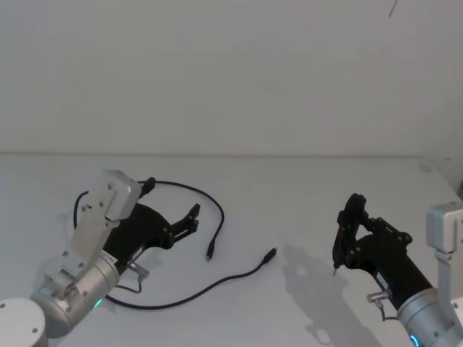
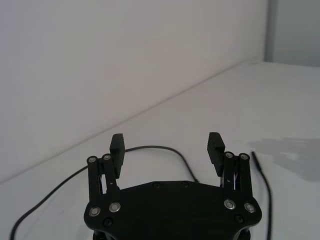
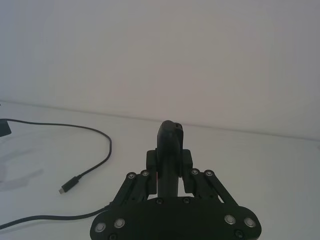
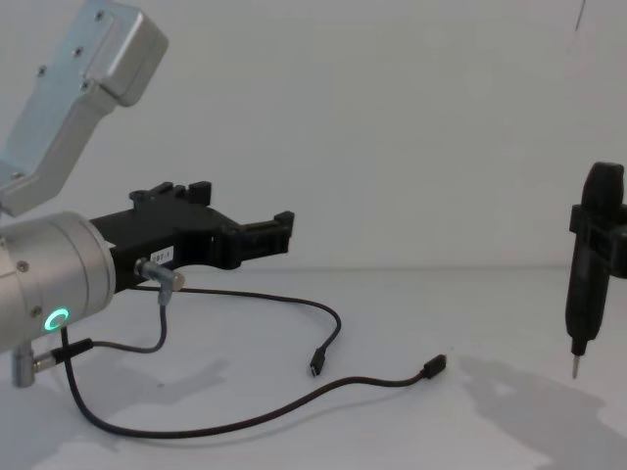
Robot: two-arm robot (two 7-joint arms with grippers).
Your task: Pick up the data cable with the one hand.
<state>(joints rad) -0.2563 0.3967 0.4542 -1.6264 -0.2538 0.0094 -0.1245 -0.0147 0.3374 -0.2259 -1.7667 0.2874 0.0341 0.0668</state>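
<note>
Since the left gripper point(image 1: 173, 201), a black plastic two-jaw pincer on a silver cylindrical wrist with a green glowing ring, hangs with its jaws spread wide and nothing between them, the grasp is not yet made. The long, thin black data cable point(image 1: 220, 211) lies loose on the white tabletop point(image 1: 304, 181). Read from this gripper in the head view, one run arcs from 12 o'clock round to 3 o'clock and ends in a small plug point(image 1: 210, 254) at 5 o'clock. The other run sweeps out from 7 o'clock to a second plug point(image 1: 271, 253) at 4 o'clock.

Such a cable is probably light and limp. It should droop either side of the grip and trail its ends, and its thin round jacket may roll away unless the jaws close fully across it. The best hold looks to be the arc nearest the fingertips, taken square across the run, not at a plug.

At 4 o'clock of the head view the right gripper point(image 1: 354, 231) is clenched on a black pen-shaped tool point(image 4: 586, 284) with a thin metal tip, well apart from the cable
</note>
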